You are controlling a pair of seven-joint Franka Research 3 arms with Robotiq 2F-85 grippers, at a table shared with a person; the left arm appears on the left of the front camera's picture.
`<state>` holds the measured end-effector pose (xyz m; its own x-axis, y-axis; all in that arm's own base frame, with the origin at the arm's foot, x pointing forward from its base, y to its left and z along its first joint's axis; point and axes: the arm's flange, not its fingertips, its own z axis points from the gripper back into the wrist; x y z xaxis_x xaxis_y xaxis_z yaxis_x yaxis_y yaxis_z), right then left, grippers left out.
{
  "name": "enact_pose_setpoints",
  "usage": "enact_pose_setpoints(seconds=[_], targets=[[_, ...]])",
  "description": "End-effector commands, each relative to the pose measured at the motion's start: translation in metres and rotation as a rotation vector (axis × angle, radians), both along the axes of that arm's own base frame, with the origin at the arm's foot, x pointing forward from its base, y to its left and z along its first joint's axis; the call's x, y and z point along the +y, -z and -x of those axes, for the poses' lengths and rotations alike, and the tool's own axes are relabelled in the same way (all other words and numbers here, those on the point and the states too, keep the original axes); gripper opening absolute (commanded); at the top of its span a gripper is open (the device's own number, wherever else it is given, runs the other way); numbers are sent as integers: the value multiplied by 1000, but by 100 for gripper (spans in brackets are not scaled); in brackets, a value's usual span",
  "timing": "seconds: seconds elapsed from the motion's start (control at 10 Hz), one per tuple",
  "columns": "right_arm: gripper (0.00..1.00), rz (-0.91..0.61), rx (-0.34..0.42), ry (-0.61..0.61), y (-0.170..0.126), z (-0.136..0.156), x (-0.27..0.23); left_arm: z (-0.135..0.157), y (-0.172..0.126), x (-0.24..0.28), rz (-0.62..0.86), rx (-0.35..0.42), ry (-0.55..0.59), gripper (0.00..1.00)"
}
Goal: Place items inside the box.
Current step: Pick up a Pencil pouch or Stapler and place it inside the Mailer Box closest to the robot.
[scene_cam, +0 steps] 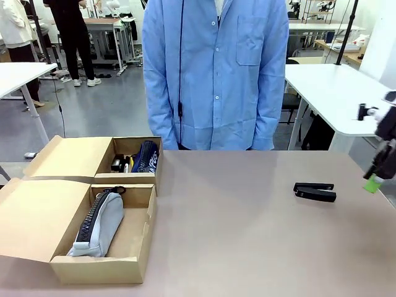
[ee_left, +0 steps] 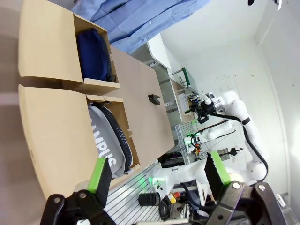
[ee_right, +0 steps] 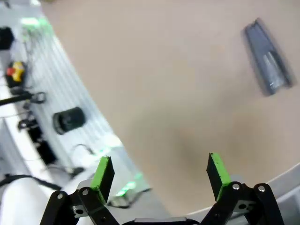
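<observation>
- On the right part of the table (scene_cam: pixel 247 235), the black stapler (scene_cam: pixel 315 191) is lying flat on the bare surface. It is well apart from both boxes and not inside either of them.
- My right hand (scene_cam: pixel 374 182) is hanging at the right edge of the front view. It is to the right of the stapler and is not touching it.
- Seen from my right wrist, this hand is standing wide open, and its fingers (ee_right: pixel 216 169) are holding nothing. The table surface is lying under them, and the stapler is showing blurred in the upper right corner, apart from the fingers.
- My left hand (ee_left: pixel 157 173) is also standing wide open and carrying nothing. It is looking towards the two boxes at the left end of the table.
- The near box (scene_cam: pixel 99 270) is holding the grey zip pouch (scene_cam: pixel 99 226), which is lying lengthways with its zip turned up. In the left wrist view the word "CAMPUS" is showing on it.
- The far box (scene_cam: pixel 124 179) is touching the near box from behind, and both have their flaps lying open to the left.
- The navy zip pouch (scene_cam: pixel 146 156) is resting inside the far box, against its right wall. Some small dark and yellow things are lying just beside it, too small for me to name.
- A person (scene_cam: pixel 216 74) in a blue shirt is standing at the far side of the table.
</observation>
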<state>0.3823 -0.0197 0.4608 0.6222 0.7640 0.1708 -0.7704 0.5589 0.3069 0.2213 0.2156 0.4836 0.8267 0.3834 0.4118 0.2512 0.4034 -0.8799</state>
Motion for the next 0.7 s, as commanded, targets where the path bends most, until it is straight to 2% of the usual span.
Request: enact_pose_setpoints(seconds=[0.0,0.1,0.2,0.6], targets=[[100,52,-256,-86,20,-59,2,0,-3,0,15,-33,2,100],[100,41,-335,-110,28,-78,6,0,-3,0,15,-33,2,100],[100,46,-345,-128,39,-94,9,0,-3,0,15,-33,2,100],[100,71,-304,-341,98,-131,28,0,-3,0,15,-33,2,100]])
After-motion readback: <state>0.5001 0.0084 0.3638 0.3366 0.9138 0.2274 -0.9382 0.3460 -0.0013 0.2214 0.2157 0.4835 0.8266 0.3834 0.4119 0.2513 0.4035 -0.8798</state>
